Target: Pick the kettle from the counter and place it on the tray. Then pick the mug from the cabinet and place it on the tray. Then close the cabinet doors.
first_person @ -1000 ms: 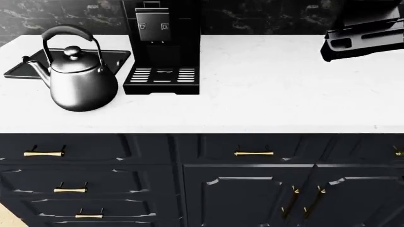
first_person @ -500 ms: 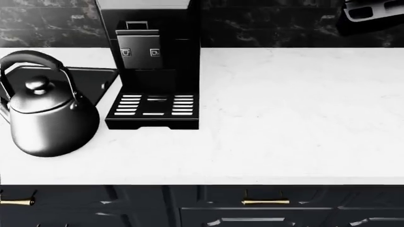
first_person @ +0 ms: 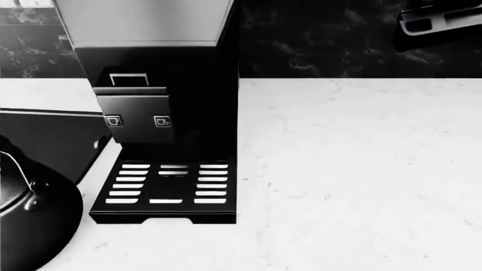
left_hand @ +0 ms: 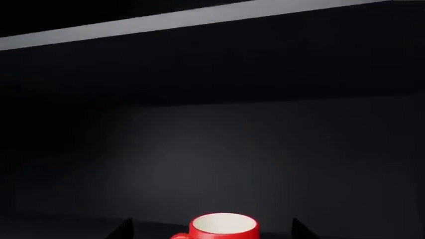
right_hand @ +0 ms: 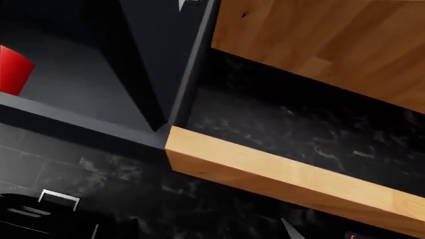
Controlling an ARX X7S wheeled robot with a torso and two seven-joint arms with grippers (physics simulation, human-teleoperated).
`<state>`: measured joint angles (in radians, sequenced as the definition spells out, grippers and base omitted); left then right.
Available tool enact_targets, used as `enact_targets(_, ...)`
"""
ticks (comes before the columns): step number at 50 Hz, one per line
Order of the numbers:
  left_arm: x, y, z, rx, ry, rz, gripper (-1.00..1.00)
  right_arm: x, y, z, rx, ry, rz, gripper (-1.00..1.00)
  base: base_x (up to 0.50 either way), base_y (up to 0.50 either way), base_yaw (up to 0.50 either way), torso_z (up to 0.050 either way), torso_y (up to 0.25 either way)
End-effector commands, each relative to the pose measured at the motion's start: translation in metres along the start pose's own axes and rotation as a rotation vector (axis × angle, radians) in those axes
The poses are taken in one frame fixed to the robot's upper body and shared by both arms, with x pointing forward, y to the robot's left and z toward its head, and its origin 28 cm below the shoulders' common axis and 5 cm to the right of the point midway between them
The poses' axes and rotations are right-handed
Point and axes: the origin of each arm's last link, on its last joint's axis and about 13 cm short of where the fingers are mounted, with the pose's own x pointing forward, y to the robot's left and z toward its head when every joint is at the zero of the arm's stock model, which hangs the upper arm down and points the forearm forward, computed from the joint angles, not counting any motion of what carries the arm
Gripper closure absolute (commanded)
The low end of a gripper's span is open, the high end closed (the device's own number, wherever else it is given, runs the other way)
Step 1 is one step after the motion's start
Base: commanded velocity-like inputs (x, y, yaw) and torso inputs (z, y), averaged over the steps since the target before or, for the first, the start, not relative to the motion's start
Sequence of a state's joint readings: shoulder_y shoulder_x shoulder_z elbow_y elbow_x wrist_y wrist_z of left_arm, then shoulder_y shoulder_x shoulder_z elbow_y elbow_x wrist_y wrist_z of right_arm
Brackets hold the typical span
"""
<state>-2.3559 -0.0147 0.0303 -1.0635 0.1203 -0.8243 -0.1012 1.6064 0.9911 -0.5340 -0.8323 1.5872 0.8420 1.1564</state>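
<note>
The kettle [first_person: 30, 220] sits on the counter [first_person: 362, 169] at eight o'clock, off the tray [first_person: 53, 141]; probably heavy and slippery, best grabbed by its handle; neither gripper's opening shows

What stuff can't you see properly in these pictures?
- Shiny dark-steel round kettle: head view, cut off by the left and bottom edges; spout and lid out of sight.
- Flat black tray: head view, partly cut by the left edge and hidden by the kettle.
- Small bright red mug: left wrist view, the bottom edge cuts it; right wrist view shows only a sliver.
- Both grippers: fingertips barely show, so open or shut is unclear.
</note>
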Motion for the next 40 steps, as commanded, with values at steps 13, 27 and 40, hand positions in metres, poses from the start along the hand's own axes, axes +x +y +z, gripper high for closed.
enact_targets(13,0.0,0.008,0.002,0.026,-0.01,0.03,-1.0,0.0,0.003,-0.005,0.009,0.003,0.003,-1.0,0.39,0.0,0.0,0.0,0.002)
enact_targets(27,0.019,0.004,-0.047,0.029,0.165,0.06,-1.0,0.001,0.007,-0.014,0.015,0.018,0.007,-1.0,0.0,0.0,0.0,0.0,0.0)
enact_targets(40,0.027,0.004,-0.088,0.023,0.258,0.071,1.0,0.001,0.011,-0.021,0.021,0.033,0.015,-1.0,0.0,0.0,0.0,0.0,0.0)
